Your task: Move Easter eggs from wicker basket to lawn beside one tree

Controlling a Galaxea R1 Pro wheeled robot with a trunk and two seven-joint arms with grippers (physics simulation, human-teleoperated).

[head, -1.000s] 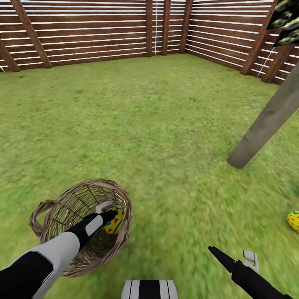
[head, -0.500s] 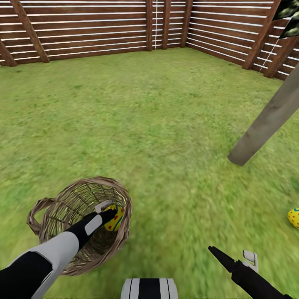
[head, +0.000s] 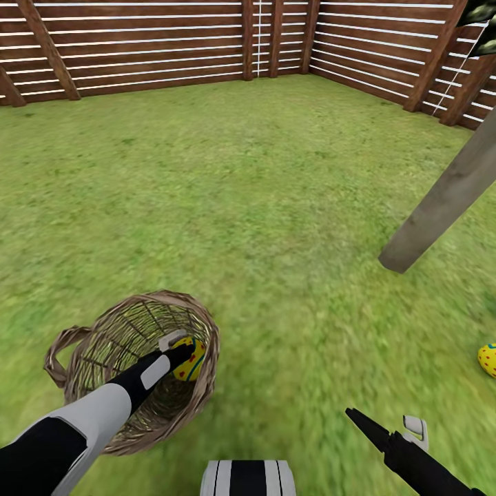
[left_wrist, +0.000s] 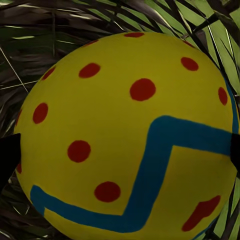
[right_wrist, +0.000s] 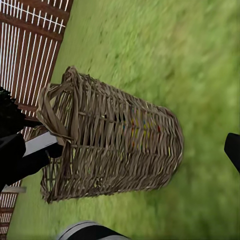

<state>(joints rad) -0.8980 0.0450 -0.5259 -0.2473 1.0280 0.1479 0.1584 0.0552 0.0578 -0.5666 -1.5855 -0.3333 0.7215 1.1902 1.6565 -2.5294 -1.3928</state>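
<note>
Left arm reaches down into wicker basket (head: 131,372); left gripper (head: 180,353) at Easter egg (head: 189,358) by basket's right inner wall. Left wrist view: egg (left_wrist: 127,135) close up between dark fingertips (left_wrist: 7,157), jaws spread wide about it, firm hold not confirmable. Right gripper (head: 389,428) hovers low over lawn (head: 262,207), jaws spread wide. Second egg (head: 488,359) on grass near tree trunk (head: 441,203).
</note>
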